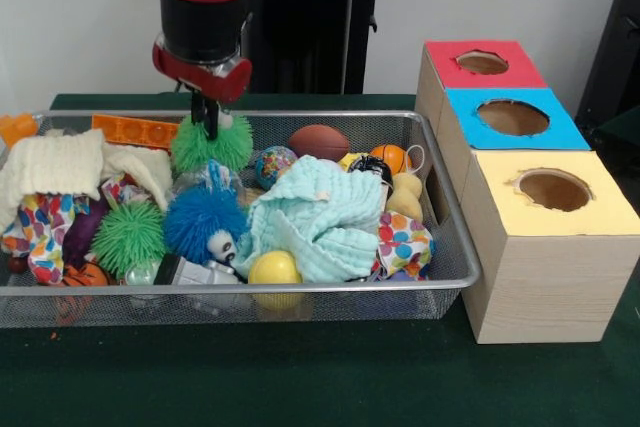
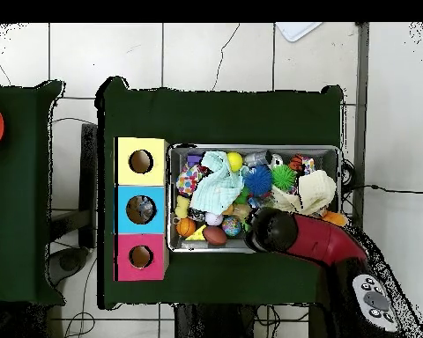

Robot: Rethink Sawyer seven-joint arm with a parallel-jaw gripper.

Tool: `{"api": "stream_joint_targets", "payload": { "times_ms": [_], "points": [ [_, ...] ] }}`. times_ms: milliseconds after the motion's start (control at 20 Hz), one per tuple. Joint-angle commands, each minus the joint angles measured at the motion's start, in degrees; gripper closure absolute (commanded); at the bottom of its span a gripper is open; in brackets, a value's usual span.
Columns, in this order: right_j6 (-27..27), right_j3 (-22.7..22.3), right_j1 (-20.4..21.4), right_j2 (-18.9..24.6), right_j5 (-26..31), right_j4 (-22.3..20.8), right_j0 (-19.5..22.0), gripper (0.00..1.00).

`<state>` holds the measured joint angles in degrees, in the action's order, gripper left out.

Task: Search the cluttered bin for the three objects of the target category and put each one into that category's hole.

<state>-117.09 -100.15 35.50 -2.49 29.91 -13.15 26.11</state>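
One black two-finger gripper (image 1: 208, 119) shows from the front, closed into the green spiky rubber ball (image 1: 211, 145) directly beneath it at the wire mesh bin's (image 1: 452, 247) far side. Overhead, the arm hides this ball; the three-coloured hole box (image 2: 141, 209) stands beyond the bin's opposite end.

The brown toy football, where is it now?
Front view: the brown toy football lies at the wire bin's far side, right of the green spiky ball.

Front and overhead, shared bin (image 1: 440, 277) (image 2: 255, 150)
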Motion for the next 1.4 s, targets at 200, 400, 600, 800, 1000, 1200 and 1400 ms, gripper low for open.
{"api": "stream_joint_targets", "payload": {
  "times_ms": [200, 400, 600, 800, 1000, 1200, 1400],
  "points": [
    [-3.20, 0.27, 8.24, 0.98, 11.74, 3.08, -0.90, 1.00],
    [-3.09, -0.57, 9.59, 1.50, 12.13, 3.29, -0.40, 1.00],
    [-3.10, -0.96, 8.80, 1.97, 10.43, 3.08, 0.38, 1.00],
    [-2.00, -0.90, 7.88, 3.02, 8.95, 3.06, 2.04, 1.00],
    [-4.34, 0.37, 7.74, 3.86, 10.16, 5.13, 0.70, 1.00],
    [-7.01, 2.89, 7.79, 4.08, 12.64, 7.33, -1.90, 1.00],
    [-9.74, 5.36, 6.79, 3.49, 14.33, 9.82, -4.20, 1.00]
  ]
}}
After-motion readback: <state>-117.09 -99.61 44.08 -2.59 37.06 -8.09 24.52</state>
